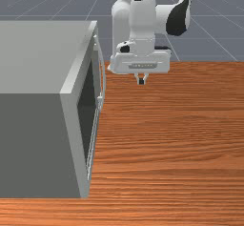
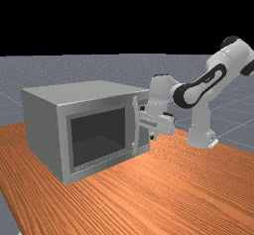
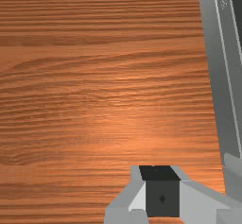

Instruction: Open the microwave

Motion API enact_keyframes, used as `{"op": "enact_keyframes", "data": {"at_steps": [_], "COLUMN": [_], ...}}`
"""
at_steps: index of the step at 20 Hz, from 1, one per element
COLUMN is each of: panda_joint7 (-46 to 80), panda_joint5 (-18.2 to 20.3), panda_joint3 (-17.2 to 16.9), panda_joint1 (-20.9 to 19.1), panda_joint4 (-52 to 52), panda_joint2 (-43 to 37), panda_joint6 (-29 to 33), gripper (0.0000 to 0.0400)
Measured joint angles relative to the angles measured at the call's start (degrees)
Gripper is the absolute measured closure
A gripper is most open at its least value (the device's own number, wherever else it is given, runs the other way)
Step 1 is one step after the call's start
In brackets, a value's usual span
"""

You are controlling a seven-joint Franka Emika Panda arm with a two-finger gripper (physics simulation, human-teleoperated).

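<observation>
ok so going left to right in the front view: big grey boxy microwave [image 1: 33, 58] sitting by the left edge of the orange-brown wooden table [image 1: 171, 148], door closed. next its long curved grey handle [image 2: 136, 125], then the white two-finger gripper [image 1: 141, 81], over the table toward the arm-side edge. jaws are clenched on nothing, just beside the handle, not touching it.

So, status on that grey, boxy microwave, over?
White two-finger end effector shut, empty, apart from curved grey handle. Microwave closed. No obstruction seen between end effector and handle.
</observation>
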Motion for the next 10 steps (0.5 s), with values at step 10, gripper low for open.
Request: {"op": "enact_keyframes", "data": {"at_steps": [10], "panda_joint7": [19.31], "panda_joint5": [3.72], "panda_joint3": [-0.53], "panda_joint1": [2.47], "panda_joint4": [-2.75], "panda_joint2": [9.32], "panda_joint6": [4.67], "gripper": [0.04]}}
